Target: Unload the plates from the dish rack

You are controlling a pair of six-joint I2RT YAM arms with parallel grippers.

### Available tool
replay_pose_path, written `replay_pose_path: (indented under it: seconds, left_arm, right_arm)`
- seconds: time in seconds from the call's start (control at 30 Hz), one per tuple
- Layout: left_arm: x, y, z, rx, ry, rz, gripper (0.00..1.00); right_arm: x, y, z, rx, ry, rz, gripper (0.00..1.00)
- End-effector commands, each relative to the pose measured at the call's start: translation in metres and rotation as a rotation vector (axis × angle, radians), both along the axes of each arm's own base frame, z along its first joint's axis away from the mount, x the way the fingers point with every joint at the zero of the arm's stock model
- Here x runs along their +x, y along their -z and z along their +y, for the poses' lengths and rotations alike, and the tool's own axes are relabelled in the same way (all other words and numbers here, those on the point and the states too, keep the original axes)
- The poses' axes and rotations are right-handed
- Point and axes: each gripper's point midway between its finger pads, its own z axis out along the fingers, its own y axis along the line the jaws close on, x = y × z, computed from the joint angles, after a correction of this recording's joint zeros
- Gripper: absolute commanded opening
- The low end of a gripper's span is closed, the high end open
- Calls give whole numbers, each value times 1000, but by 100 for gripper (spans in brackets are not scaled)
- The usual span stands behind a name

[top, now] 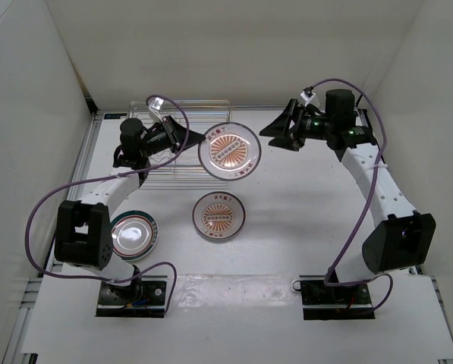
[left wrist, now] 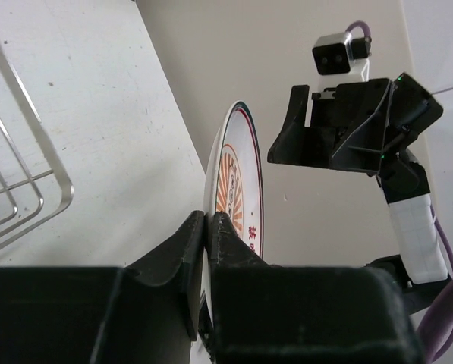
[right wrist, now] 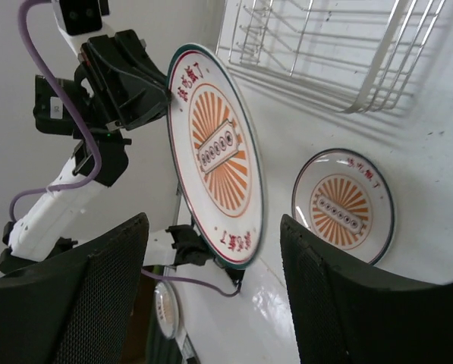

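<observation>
A small round white plate with an orange sunburst centre [top: 229, 151] is pinched at its rim by the left gripper [top: 184, 136] and held aloft beside the silvery wire dish rack [top: 173, 168]. The right gripper [top: 272, 135] is spread open, empty, nearby.

Dish rack [top: 177, 168]: from above, mostly lost behind the left arm [top: 105, 189] & the upright sunburst plate [top: 229, 150]; wires too thin to count. Plain plate [top: 134, 233]: left edge tucked under that arm's base block. Left wrist cam: only a rack corner shows, rest cut off at left edge; plate's lower rim buried betw. the left claw [left wrist: 208, 224] fingers. Right wrist cam: rack cut off top & right; plain plate just a sliver beside a right claw [right wrist: 211, 220] finger. Plate lettering too small to read from above.
</observation>
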Motion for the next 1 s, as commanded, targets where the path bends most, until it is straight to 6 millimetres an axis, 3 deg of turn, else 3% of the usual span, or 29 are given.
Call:
replay_pose_path:
  seconds: [0.0,0.2,0.3,0.47,0.5,0.6,0.63,0.67,0.73,0.77,0.8,0.83,0.87,0.93,0.97]
  left_arm:
    - [-7,-20,10,-34,-5,-38,0]
    - [-3,-39,-5,-60,24,-67,0]
    - [-3,-55,-16,-90,48,-85,0]
    - [-13,-50,-47,-85,119,-69,0]
    - [-18,-47,-53,-83,135,-58,0]
    - [-23,-43,-58,-85,145,-54,0]
    - [-26,-40,-58,-83,154,-45,13]
    - [-28,-28,-56,-69,147,9,21]
    - [-30,-21,-47,-53,133,37,33]
    - [-34,-4,-41,-35,128,87,39]
    - [-39,-4,-35,-12,122,67,50]
    - [-38,0,-29,3,105,75,67]
    - [-44,5,-24,31,86,110,100]
    - [-55,20,-11,173,57,73,100]
    - [-63,36,6,296,-36,213,100]
  right_arm:
    - [-6,10,-9,-14,-1,-8,73]
    - [-31,26,2,-6,-67,42,72]
    - [-33,33,6,-14,-83,47,72]
    - [-35,27,19,8,-125,21,65]
    - [-34,29,21,8,-127,26,60]
    - [-35,40,20,-20,-125,30,23]
    - [-36,47,18,-29,-107,64,0]
    - [-37,59,14,-62,-81,90,0]
    - [-36,72,7,-104,-58,99,0]
    - [-41,87,5,-123,-55,129,0]
    - [-47,94,2,-152,-71,130,0]
    - [-45,103,-2,-182,-45,137,0]
    - [-51,116,-4,-201,-46,162,0]
    - [-51,128,-5,-219,-48,176,0]
    - [-52,131,-5,-227,-58,176,0]
